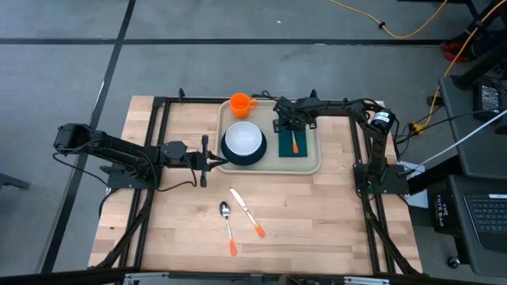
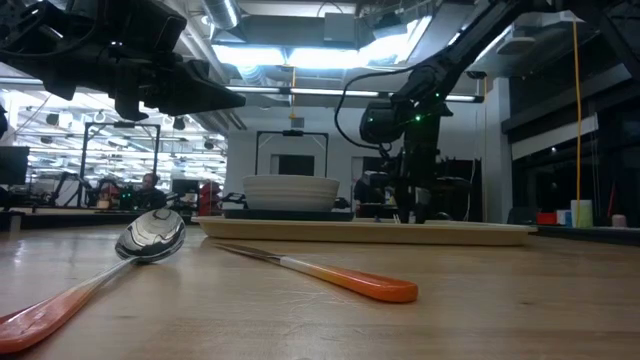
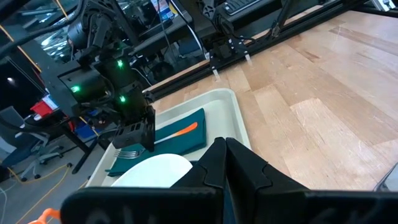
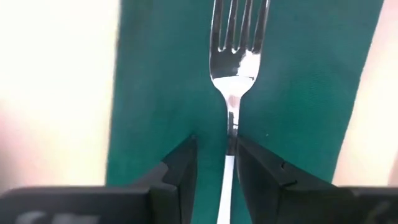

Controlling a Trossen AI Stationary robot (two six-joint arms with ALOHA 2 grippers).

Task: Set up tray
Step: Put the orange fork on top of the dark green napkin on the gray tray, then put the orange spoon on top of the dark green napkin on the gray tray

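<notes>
The beige tray lies at the table's far middle. It holds an orange cup, a white bowl on a dark plate and a green napkin. An orange-handled fork lies flat on the napkin. My right gripper points down over the fork, open, one finger on each side of its neck. My left gripper hangs shut above the table at the tray's left rim, touching nothing. My right gripper stands with one finger close beside the fork's neck, coming from above. I cannot tell whether it touches. The fork lies along the napkin, tines pointing away from the fingers.
A spoon and a knife, both orange-handled, lie on the bare wood near the table's front middle. The black frame rails run along the table's left, right and far sides.
</notes>
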